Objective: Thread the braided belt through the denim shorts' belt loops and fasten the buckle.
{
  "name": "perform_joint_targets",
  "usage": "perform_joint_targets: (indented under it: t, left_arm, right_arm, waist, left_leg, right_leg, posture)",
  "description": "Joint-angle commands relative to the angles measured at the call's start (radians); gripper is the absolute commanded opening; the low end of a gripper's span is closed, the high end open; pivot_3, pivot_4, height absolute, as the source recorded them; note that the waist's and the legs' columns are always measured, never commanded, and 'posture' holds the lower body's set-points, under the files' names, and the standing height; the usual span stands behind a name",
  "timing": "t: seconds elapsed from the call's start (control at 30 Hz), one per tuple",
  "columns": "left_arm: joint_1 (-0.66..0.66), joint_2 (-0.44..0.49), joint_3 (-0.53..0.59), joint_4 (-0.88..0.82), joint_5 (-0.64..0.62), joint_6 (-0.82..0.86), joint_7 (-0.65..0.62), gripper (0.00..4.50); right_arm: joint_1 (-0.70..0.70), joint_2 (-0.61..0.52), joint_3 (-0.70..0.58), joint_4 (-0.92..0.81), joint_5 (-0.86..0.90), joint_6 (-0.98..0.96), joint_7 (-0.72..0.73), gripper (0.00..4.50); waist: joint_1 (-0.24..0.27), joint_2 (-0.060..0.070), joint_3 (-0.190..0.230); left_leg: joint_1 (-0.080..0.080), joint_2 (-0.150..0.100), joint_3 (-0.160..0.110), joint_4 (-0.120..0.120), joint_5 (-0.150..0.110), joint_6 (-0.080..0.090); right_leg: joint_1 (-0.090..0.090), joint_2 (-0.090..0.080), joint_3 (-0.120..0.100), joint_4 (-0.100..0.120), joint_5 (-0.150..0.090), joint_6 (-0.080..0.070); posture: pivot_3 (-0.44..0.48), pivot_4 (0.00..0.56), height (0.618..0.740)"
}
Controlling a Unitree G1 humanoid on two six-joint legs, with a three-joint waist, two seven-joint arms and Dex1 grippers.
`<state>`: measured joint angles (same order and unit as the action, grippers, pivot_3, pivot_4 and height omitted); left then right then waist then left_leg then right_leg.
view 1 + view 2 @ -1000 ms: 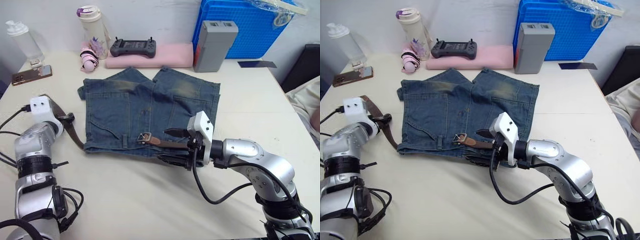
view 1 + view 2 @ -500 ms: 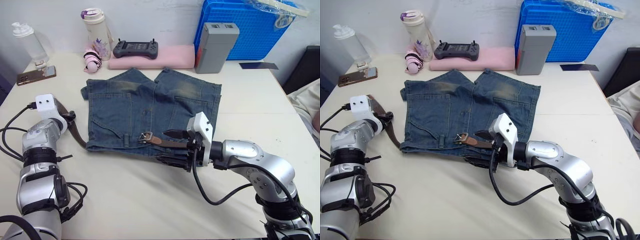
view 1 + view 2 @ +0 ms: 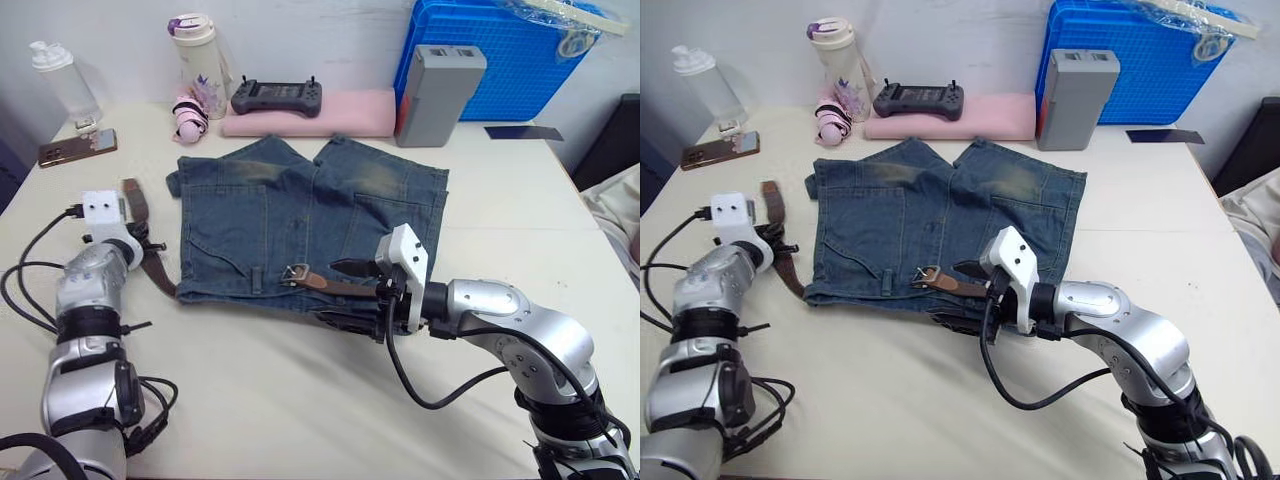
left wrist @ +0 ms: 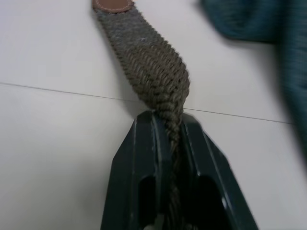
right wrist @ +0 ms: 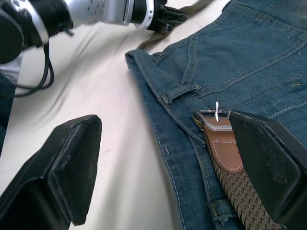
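- Left gripper [image 4: 168,143] is clenched on the one belt [image 4: 153,72]; the left wrist view shows the weave pinched between its fingers and the tan tip beyond.
- One pair of shorts [image 3: 300,220] lies flat mid-table, the belt running along its waistband.
- One buckle [image 5: 214,118] rests on the waistband, just beside one visible loop [image 5: 180,92].
- Right gripper [image 5: 168,167] is spread wide, straddling the waistband, grasping nothing.

No text, label, brand, number or sign can be read on anything here, neither on the worktop nor on what it carries.
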<state>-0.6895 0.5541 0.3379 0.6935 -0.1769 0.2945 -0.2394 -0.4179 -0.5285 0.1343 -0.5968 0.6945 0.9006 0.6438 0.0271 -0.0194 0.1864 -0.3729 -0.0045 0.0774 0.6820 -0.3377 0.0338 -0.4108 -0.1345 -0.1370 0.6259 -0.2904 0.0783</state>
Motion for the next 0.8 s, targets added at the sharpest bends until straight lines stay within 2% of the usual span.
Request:
perform_joint_targets:
  t: [0.03,0.2,0.3,0.4,0.53,0.6,0.73,0.8]
  left_arm:
    - [0.062,-0.005,-0.008,-0.249,-0.032,-0.136,-0.077,0.02]
    - [0.193,0.016,-0.081,-0.593,-0.032,-0.198,-0.209,0.02]
    - [0.235,0.061,-0.116,-0.702,-0.020,-0.172,-0.265,0.02]
    - [0.267,0.088,-0.124,-0.810,-0.075,-0.122,-0.328,0.02]
    - [0.329,0.120,-0.174,-0.985,-0.241,0.040,-0.486,0.02]
    - [0.342,0.136,-0.173,-1.022,-0.328,0.118,-0.546,0.02]
    - [0.325,0.210,-0.140,-1.015,-0.545,0.319,-0.697,0.02]
    - [0.297,0.243,-0.133,-0.964,-0.624,0.405,-0.758,0.02]
  right_arm:
    - [0.007,-0.024,-0.047,-0.050,0.018,-0.013,0.000,4.50]
    - [0.004,-0.069,-0.066,-0.042,0.008,-0.030,0.030,4.50]
    - [-0.005,-0.092,-0.062,-0.026,-0.014,-0.056,0.049,4.50]
    - [-0.014,-0.101,-0.053,-0.001,-0.039,-0.087,0.061,4.50]
    - [-0.043,-0.102,-0.023,0.029,-0.118,-0.142,0.049,4.50]
    - [-0.062,-0.129,0.038,0.047,-0.214,-0.208,0.070,4.50]
    - [-0.108,-0.104,0.186,0.142,-0.476,-0.476,0.047,4.50]
    - [-0.120,-0.065,0.256,0.229,-0.651,-0.660,-0.033,4.50]
  waist:
    - [-0.005,-0.002,0.001]
    - [-0.015,-0.003,0.002]
    - [-0.016,-0.003,0.002]
    - [-0.017,-0.002,0.002]
    - [-0.018,-0.002,0.003]
    - [-0.021,-0.001,0.003]
    - [-0.028,-0.001,0.003]
    - [-0.032,-0.001,0.003]
  left_leg:
    - [-0.001,0.000,0.000,0.000,0.000,0.000]
    - [-0.002,0.001,0.000,0.000,-0.001,0.000]
    - [-0.002,0.001,0.000,0.000,-0.001,0.000]
    - [0.000,0.001,0.000,0.000,0.000,0.000]
    - [0.000,0.002,0.000,0.000,0.000,0.000]
    - [0.000,0.002,0.000,0.000,0.000,0.000]
    - [0.000,0.002,0.000,0.000,0.000,0.000]
    - [0.000,0.002,0.000,0.000,0.000,-0.001]
  right_leg:
    - [0.000,0.000,0.000,0.000,0.000,0.000]
    - [-0.002,0.001,-0.002,-0.002,0.000,0.000]
    - [-0.001,0.001,-0.002,-0.003,0.000,0.000]
    - [0.000,0.001,-0.001,-0.002,0.000,0.000]
    - [0.000,0.001,-0.001,-0.002,0.000,0.000]
    - [0.000,0.001,0.000,-0.002,0.000,0.000]
    - [0.000,0.002,-0.001,-0.002,0.000,0.000]
    - [0.000,0.003,0.000,-0.002,0.000,0.000]
  posture:
    - [0.000,0.150,0.712]
    - [0.000,0.150,0.712]
    - [0.000,0.150,0.712]
    - [0.000,0.150,0.712]
    - [0.000,0.150,0.712]
    - [0.000,0.150,0.712]
    - [0.000,0.150,0.712]
    - [0.000,0.150,0.712]
